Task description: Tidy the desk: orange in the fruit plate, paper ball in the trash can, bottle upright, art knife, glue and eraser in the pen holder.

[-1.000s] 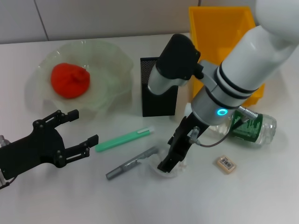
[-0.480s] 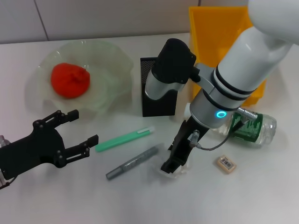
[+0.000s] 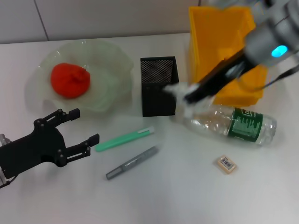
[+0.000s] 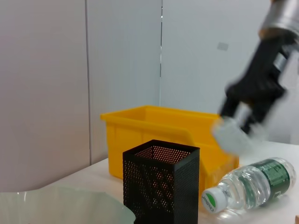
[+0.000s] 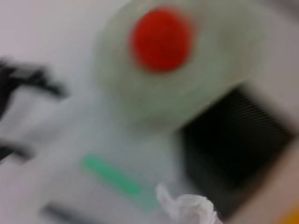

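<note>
The white tabletop (image 3: 187,196) carried the pen holder (image 3: 159,92). Left of it sat the fruit plate (image 3: 110,60); right, the trash can (image 3: 224,42). Nearer lay the bottle (image 3: 233,123), the eraser (image 3: 226,164), a green pen (image 3: 124,139), and a grey, possibly metal, pen (image 3: 131,163).
</note>
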